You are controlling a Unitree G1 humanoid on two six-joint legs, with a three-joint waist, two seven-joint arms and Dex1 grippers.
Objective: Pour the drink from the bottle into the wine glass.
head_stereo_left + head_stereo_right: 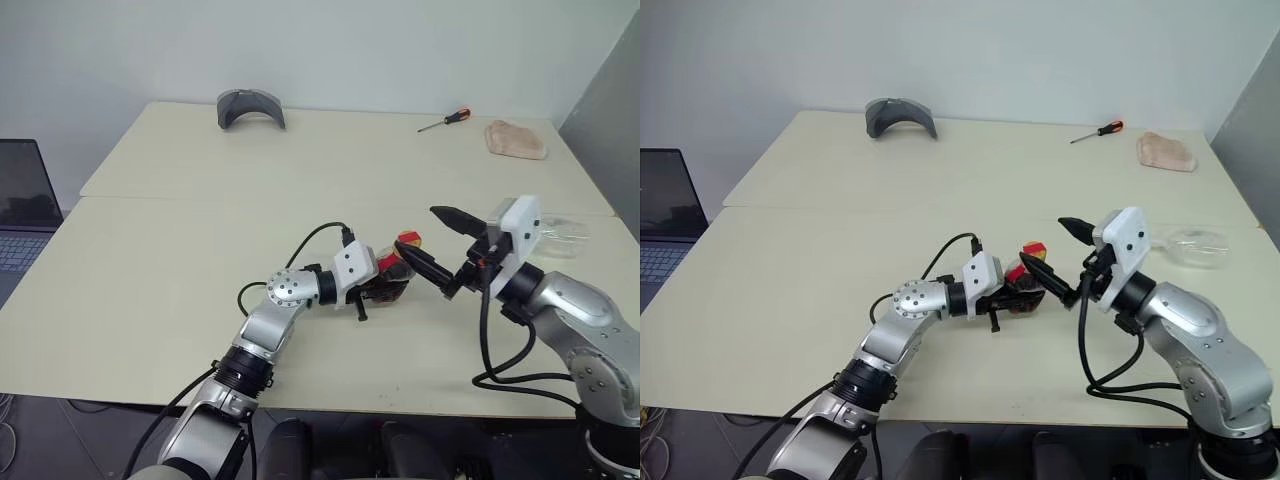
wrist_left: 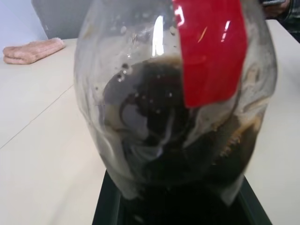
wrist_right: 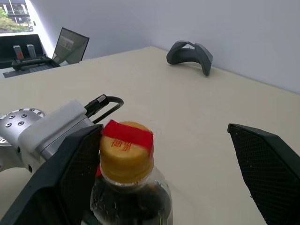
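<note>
My left gripper (image 1: 388,286) is shut on the bottle (image 1: 392,274), holding it just above the middle of the table. The bottle is clear with a red label and a yellow cap (image 3: 126,152). Dark drink (image 2: 168,145) fills its lower body. My right gripper (image 1: 434,240) stands open beside the bottle's top, with the cap between its fingers and close to one finger (image 3: 70,178), not gripped. The wine glass (image 1: 1200,246) is clear and appears to lie on its side on the table, behind my right hand.
A grey curved object (image 1: 250,107) sits at the far edge. At the far right are a screwdriver (image 1: 445,120) and a pink cloth (image 1: 515,138). A laptop (image 1: 20,205) stands off the table's left side.
</note>
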